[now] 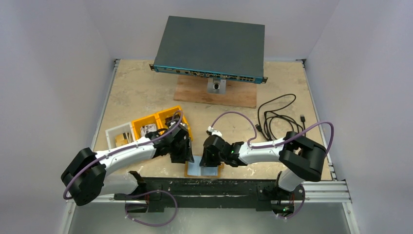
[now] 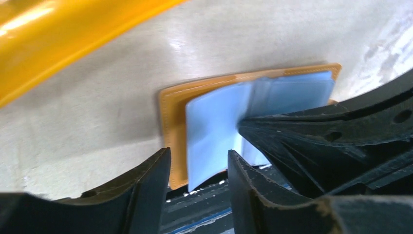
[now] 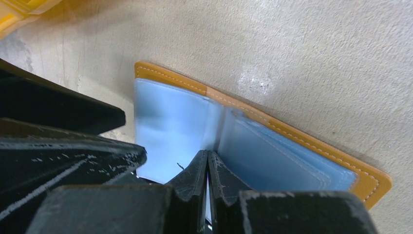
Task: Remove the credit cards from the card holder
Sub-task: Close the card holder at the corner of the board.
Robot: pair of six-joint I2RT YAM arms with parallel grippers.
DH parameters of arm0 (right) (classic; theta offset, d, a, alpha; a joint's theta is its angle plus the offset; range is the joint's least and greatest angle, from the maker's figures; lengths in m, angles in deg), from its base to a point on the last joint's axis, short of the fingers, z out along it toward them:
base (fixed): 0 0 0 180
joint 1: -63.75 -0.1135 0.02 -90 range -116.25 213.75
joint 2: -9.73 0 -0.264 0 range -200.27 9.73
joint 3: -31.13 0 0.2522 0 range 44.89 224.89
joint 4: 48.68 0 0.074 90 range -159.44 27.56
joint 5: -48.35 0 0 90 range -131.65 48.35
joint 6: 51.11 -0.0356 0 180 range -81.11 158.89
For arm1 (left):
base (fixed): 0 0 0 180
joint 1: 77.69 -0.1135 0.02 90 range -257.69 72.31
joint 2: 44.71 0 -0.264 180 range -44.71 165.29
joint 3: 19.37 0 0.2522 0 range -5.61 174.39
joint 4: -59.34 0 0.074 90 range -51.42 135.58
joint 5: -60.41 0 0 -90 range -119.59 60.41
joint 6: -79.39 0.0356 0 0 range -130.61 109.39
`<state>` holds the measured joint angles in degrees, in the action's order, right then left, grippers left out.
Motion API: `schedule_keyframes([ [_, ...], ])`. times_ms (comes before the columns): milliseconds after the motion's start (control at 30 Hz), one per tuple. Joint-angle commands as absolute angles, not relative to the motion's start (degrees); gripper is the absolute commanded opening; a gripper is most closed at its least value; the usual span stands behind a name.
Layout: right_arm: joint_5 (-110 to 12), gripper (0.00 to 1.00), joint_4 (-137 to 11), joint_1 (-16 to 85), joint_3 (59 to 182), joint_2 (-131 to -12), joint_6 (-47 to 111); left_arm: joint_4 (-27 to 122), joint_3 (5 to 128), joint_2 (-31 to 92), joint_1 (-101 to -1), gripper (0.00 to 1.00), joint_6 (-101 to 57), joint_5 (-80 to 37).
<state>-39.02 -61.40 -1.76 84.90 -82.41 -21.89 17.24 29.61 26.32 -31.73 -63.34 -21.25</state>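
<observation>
while the left jaws gape over the card holder [image 2: 170, 122], the right jaws pinch its pale blue leaf [image 3: 214, 129].

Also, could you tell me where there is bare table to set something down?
Bare tabletop lies between the compartment tray and the black cable, before the wooden board. The near edge is crowded: left claw and right claw meet at the card holder.

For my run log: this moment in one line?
card holder open | left gripper jaws open over its edge | right gripper jaws shut at blue sleeves
</observation>
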Motion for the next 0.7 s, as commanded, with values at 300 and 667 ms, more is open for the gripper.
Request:
schedule_keyframes([
  [300,-41.09,0.03,-63.50,-0.66,77.48,-87.58,-21.24,25.01,24.38,27.11,-32.28,0.62,-62.60,-20.91],
  [667,-41.46,0.02,-61.18,-0.32,76.19,-87.72,-21.32,31.68,22.81,28.82,-32.30,0.24,-65.72,-16.34],
])
